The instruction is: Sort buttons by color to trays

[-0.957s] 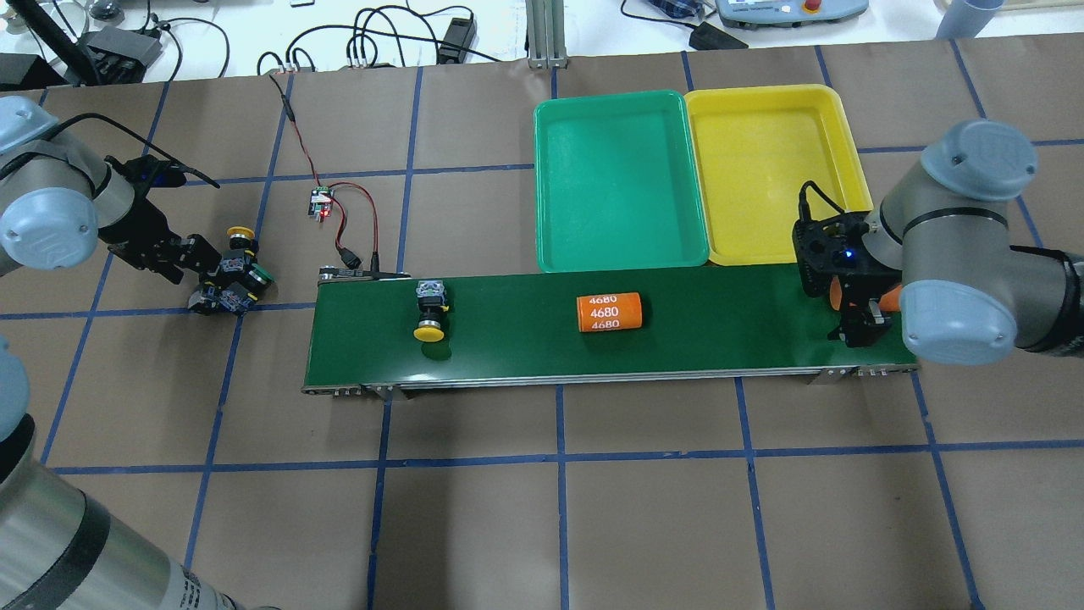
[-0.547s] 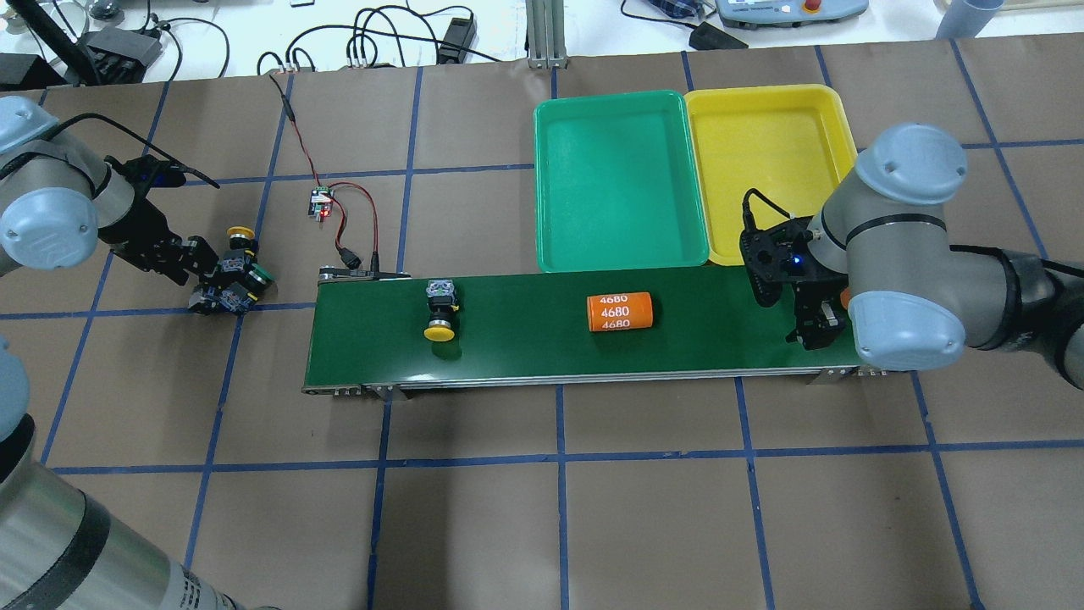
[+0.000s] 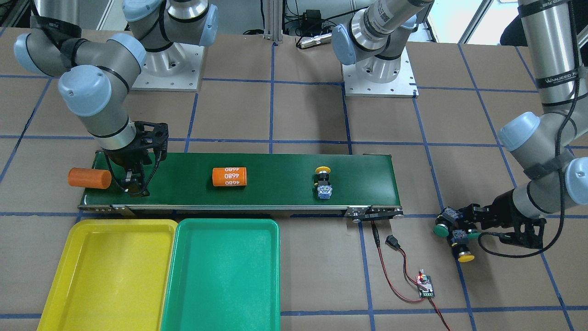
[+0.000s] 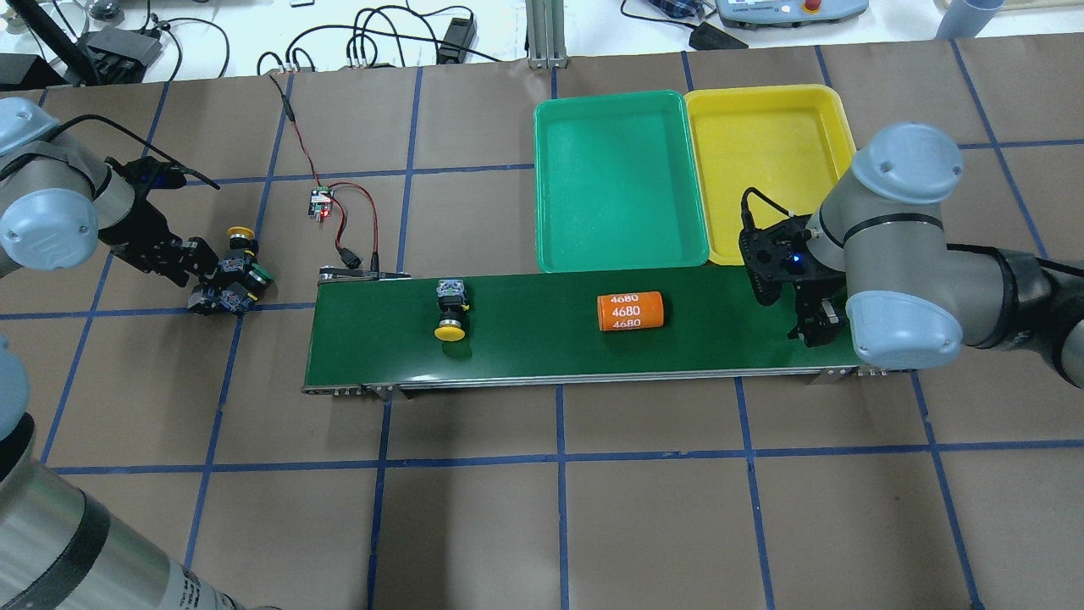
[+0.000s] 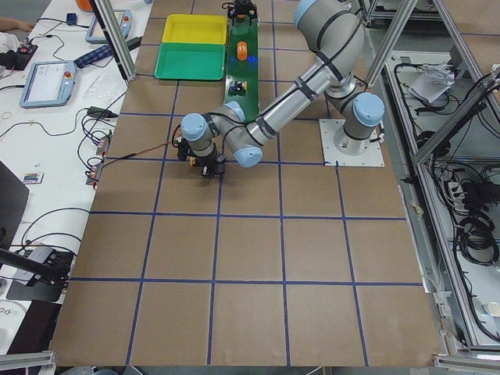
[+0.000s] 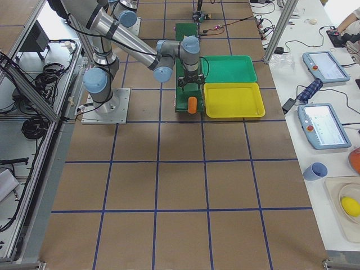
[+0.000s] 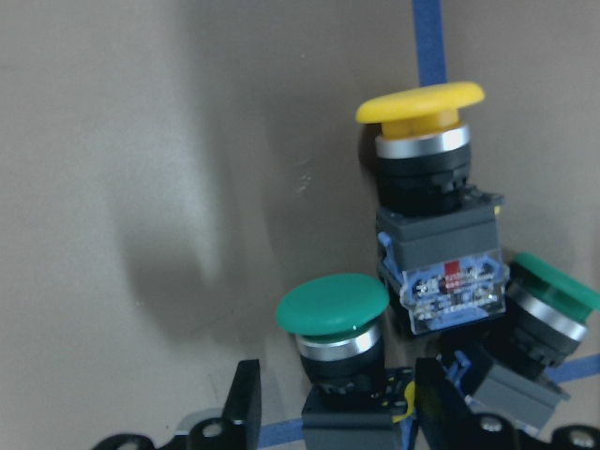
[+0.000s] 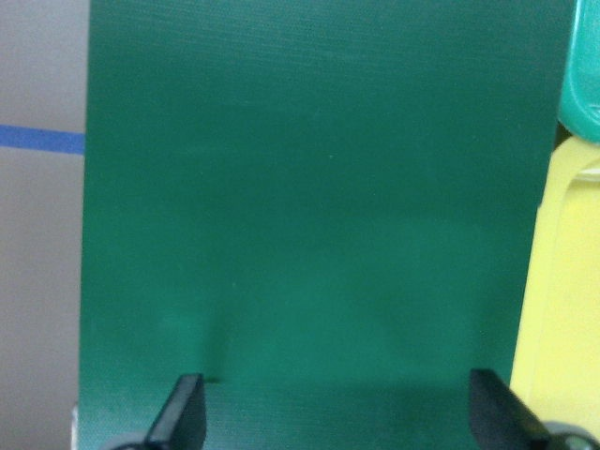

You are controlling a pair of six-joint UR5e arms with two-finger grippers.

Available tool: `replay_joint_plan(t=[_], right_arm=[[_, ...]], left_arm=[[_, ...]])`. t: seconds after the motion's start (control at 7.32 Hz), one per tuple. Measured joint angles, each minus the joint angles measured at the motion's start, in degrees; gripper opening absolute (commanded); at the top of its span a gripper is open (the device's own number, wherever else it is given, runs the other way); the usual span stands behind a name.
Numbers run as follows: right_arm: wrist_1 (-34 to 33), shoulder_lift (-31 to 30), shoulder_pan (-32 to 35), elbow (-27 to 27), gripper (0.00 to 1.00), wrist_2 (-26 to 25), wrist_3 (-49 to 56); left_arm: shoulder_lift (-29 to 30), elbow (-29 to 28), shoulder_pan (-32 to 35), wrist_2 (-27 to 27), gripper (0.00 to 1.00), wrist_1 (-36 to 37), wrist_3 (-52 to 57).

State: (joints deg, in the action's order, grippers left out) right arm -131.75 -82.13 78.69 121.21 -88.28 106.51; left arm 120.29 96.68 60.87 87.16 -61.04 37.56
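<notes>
far left, on the brown paper off the belt's end: three buttons bunched together and touching, one yellow button, a near green button and a second green button behind it. left gripper is low at this bunch with its jaws spread, the near green button's black body between the fingers; a gap shows on one side, so no pinch. further right, a small circuit board with red and black wires lies on the paper, and the wires run to the belt's end. next is the conveyor belt, long and dark green. the fourth button lies on its side on the belt near that end, yellow cap toward the robot and terminal end toward the trays' side. around mid belt lies an orange cylinder printed 4680, well apart from the button. just past the belt's far edge the green tray and the yellow tray sit side by side, touching. right gripper hangs over the belt's right end in front of the yellow tray, fingers wide apart, only belt between them. a second orange cylinder sticks out over that belt end, just beside this gripper.
</notes>
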Motion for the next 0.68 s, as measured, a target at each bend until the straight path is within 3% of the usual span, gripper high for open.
replay_joint_plan(t=[0.68], right_arm=[[0.68,-0.78,1.20,0.56,1.00,1.25,-1.13]], left_arm=[[-2.71,-0.98,0.84,0.28,0.00,-2.25,0.00]])
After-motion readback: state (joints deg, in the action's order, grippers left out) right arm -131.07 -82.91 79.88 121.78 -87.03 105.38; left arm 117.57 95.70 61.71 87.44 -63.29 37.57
